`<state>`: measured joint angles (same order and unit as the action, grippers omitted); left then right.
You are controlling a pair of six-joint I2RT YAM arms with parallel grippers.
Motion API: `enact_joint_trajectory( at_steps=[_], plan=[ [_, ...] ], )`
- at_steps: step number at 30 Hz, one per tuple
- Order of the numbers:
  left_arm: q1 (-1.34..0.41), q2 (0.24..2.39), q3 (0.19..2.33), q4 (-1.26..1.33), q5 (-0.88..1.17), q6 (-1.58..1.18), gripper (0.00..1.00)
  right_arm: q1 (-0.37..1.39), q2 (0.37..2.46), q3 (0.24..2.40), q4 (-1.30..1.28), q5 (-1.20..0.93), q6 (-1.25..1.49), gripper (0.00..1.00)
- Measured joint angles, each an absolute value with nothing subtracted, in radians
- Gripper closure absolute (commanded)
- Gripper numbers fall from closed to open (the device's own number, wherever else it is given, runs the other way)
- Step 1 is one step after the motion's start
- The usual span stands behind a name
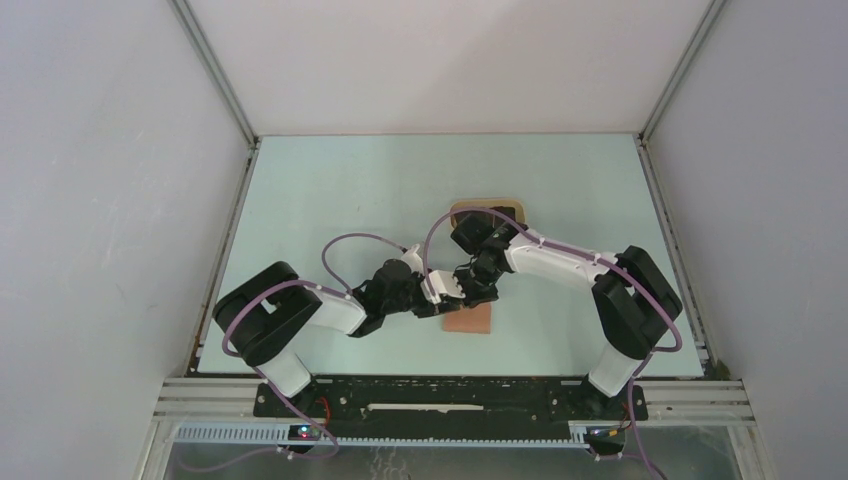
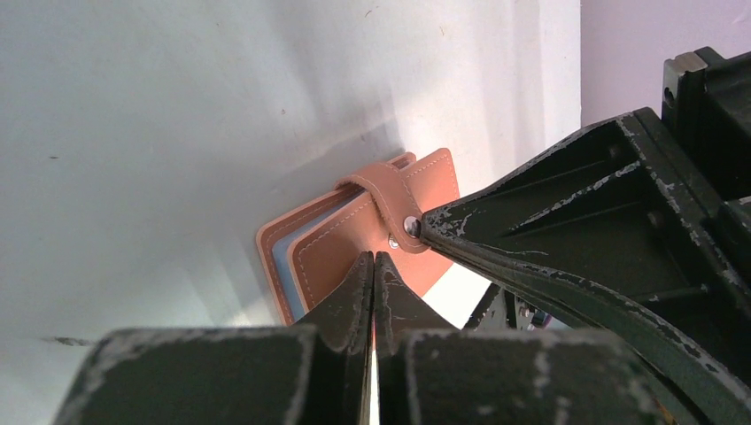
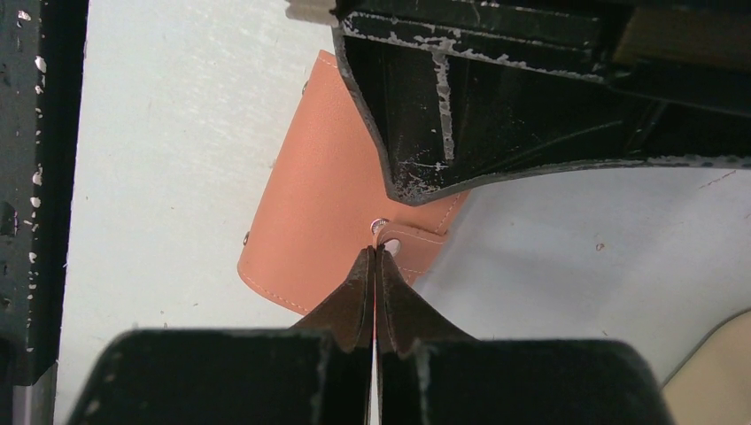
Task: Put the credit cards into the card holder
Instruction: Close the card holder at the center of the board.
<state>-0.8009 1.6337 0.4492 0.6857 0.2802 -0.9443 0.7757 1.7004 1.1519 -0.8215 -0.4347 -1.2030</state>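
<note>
The card holder [image 1: 468, 320], reddish-brown and folded, lies on the table near the front centre. In the left wrist view the card holder [image 2: 341, 243] shows a bluish inner layer at its edge, and its strap tab [image 2: 388, 197] wraps over the top. My left gripper [image 2: 374, 258] is shut, its tips resting on the holder's cover. My right gripper [image 3: 374, 252] is shut too, with its tips against the snap end of the strap tab [image 3: 409, 248]. Both grippers meet over the holder in the top view, the left gripper [image 1: 452, 292] beside the right gripper [image 1: 478, 288]. The credit cards are out of view.
A beige tray [image 1: 503, 208] sits behind the holder, mostly covered by the right arm; its rim [image 3: 719, 363] shows at the lower right of the right wrist view. White walls close in the table on three sides.
</note>
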Motion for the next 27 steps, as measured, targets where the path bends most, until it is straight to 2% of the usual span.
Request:
enact_joint_trajectory(
  at_steps=[27],
  plan=[
    [-0.801,1.634,0.449,0.686,0.282,-0.945,0.99,0.811,1.713,1.152,-0.811,-0.400,-1.157,1.00]
  ],
)
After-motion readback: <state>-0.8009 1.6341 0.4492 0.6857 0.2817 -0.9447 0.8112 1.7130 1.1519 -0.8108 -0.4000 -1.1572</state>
